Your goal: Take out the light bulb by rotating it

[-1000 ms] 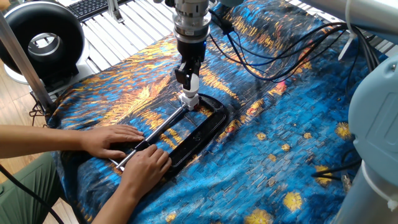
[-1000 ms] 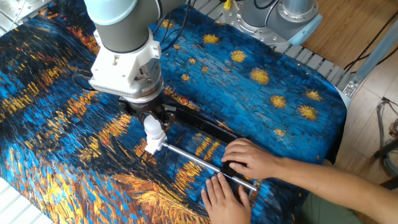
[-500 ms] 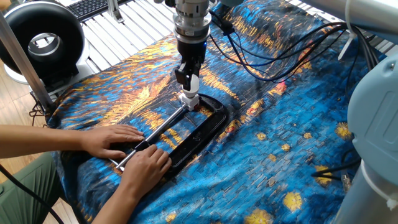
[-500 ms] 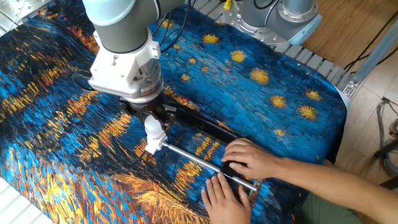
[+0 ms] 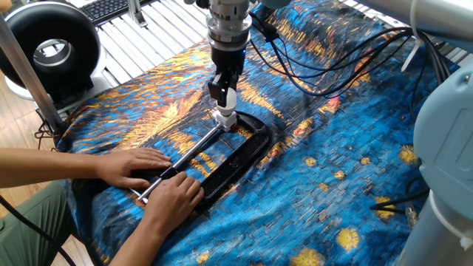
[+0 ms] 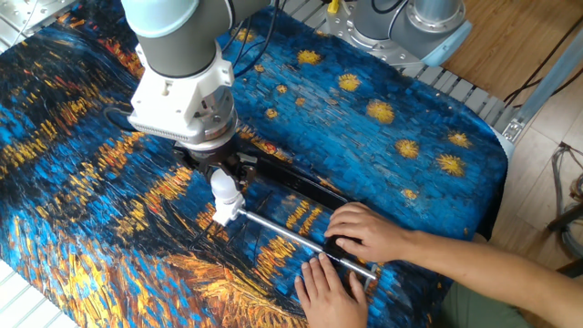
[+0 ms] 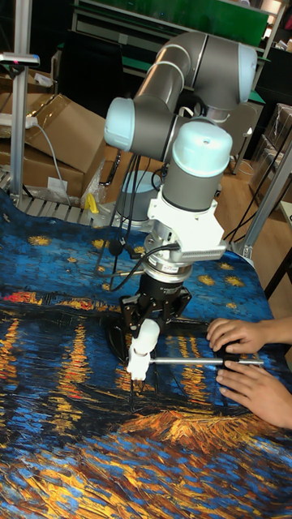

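The light bulb (image 5: 230,99) (image 6: 221,188) (image 7: 147,336) is a small white globe standing upright over a white socket (image 5: 224,118) (image 6: 224,215) (image 7: 137,367). The socket sits at the end of a metal rod (image 5: 189,151) (image 6: 290,236) inside a black frame (image 5: 252,142). My gripper (image 5: 228,94) (image 6: 221,180) (image 7: 150,326) points straight down from above, shut on the light bulb. Its fingers leave the bulb's top in view. The screw base cannot be made out.
Two human hands (image 5: 139,167) (image 6: 368,233) (image 7: 237,335) press on the rod and frame's near end. The table is covered by a blue and orange painted cloth (image 5: 332,192). Cables (image 5: 310,74) trail behind the arm. A black round fan (image 5: 50,50) stands at the far left.
My wrist flange seems to have turned very slightly about its axis. The bulb, socket and hands stay where they were.
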Controlling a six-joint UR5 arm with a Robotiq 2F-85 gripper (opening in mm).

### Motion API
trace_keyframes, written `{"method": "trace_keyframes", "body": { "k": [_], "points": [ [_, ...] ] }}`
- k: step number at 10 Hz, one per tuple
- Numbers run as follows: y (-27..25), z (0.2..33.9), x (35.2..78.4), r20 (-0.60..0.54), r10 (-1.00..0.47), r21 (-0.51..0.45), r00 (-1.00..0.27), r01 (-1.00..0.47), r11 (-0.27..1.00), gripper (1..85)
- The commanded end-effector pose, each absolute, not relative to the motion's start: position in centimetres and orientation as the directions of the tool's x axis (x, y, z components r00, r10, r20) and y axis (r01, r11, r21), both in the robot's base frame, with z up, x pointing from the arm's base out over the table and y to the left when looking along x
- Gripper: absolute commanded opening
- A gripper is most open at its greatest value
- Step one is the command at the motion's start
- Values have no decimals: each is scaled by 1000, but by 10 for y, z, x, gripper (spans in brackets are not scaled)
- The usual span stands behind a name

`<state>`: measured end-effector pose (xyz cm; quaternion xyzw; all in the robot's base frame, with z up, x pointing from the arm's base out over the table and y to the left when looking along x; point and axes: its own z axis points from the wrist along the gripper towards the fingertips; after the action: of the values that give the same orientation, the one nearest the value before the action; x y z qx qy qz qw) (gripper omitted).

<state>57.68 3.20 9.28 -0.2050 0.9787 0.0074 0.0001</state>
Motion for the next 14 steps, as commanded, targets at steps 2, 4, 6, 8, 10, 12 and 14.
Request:
{"method": "trace_keyframes", "body": {
  "k": [2,4,6,8,10,12,14],
  "points": [
    [33,93,587,-35,-491,-20,-870,-491,871,143],
    [34,93,591,-45,-541,-37,-840,-540,841,93],
    [27,95,595,-42,-591,-74,-805,-588,806,67],
    [25,93,595,-40,-608,-85,-793,-603,793,57],
    [16,91,597,-15,-639,-127,-769,-633,764,33],
    [13,94,598,11,-677,-166,-736,-669,725,10],
    [16,104,597,58,-716,-231,-696,-707,669,10]
  ]
}}
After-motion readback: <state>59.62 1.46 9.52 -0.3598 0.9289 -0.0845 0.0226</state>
